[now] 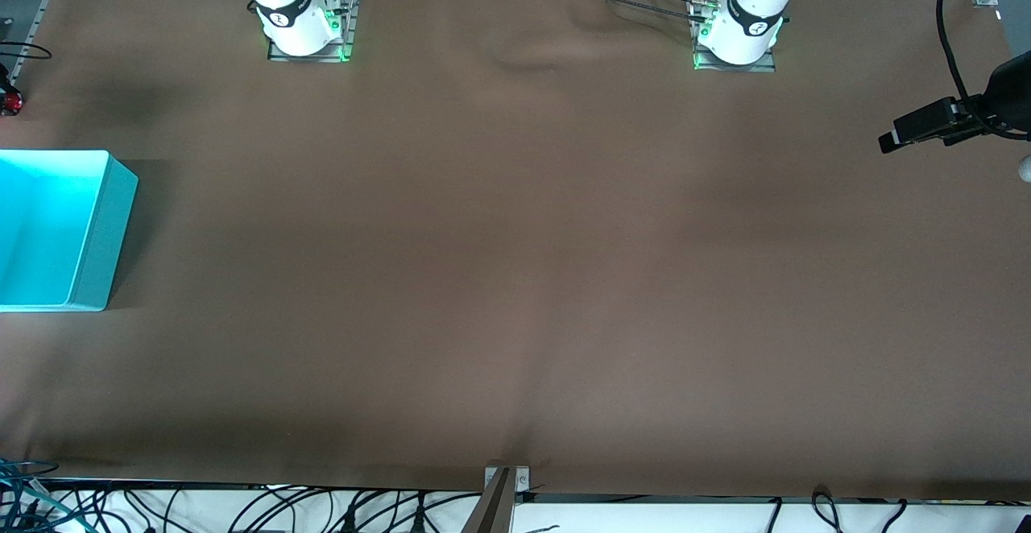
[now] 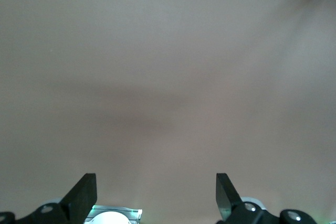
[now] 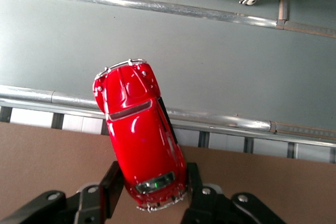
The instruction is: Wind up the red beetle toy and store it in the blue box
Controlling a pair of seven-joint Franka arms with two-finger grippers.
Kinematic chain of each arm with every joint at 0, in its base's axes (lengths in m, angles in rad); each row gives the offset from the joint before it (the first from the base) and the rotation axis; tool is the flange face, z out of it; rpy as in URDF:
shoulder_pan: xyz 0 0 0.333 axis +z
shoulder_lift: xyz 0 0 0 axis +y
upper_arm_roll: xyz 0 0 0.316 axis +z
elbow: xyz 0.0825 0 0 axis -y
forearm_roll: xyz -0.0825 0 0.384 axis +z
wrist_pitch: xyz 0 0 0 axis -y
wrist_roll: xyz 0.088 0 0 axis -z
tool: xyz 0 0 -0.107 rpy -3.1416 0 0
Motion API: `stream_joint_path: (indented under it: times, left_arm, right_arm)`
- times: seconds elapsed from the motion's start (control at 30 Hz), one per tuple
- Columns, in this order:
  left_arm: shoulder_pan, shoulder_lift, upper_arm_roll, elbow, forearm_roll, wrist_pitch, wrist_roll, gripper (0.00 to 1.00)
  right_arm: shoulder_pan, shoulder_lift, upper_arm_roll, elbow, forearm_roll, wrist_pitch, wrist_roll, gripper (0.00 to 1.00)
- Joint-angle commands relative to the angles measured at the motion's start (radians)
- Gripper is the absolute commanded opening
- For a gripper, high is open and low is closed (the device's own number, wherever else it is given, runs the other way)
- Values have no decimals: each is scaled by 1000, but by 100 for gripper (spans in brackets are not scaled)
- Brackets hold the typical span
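Right gripper [image 3: 149, 187] clamped on glossy red beetle-shaped toy car [image 3: 139, 135] past table edge; could slip, tilted grip. Left gripper [image 2: 156, 192] wide, idle.

table: brown cloth [image 1: 515, 275], wrinkled | edge: cables [image 1: 242, 513] | floor: grey [image 3: 210, 61]

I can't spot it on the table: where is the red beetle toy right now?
The red beetle toy is clamped in the right hand, held at the table's edge at the right arm's end, beside the blue box; the front view shows only a red speck there.
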Motion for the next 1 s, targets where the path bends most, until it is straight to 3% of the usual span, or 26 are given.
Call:
stream_joint_path:
  times: [0.0,0.23,0.4,0.97]
  left_arm:
    - [4,-3,-2,14,8,-2,8,100]
    - [4,-3,-1,13,8,-2,8,100]
    - [4,-3,-2,13,8,-2,8,100]
    - [4,-3,-2,13,8,-2,8,100]
  right_arm:
    - [31,11,7,11,24,9,38,0]
    - [94,11,-42,11,24,-9,63,0]
    - [164,6,-136,11,23,-93,60,0]
    - [267,6,-277,12,23,-179,59,0]
